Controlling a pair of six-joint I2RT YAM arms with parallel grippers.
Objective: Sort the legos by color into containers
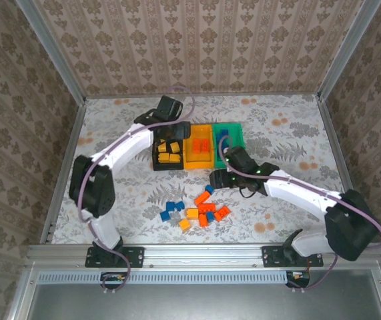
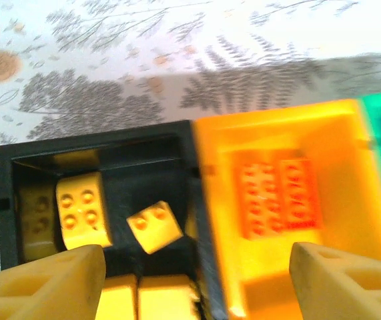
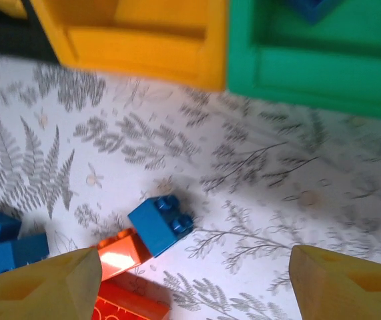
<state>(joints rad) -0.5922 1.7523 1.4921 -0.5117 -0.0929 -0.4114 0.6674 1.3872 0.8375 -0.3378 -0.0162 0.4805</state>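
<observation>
Red-orange legos [image 2: 270, 197] studs-up, side by side in yellow-orange bin [image 2: 350, 220], long axes parallel; left and right jaws spread, empty.

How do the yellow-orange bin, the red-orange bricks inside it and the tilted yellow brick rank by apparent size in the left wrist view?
Largest: yellow-orange bin.
Then: the red-orange bricks, taken together.
Smallest: the tilted yellow brick.
Similar depth, so the order holds.
</observation>
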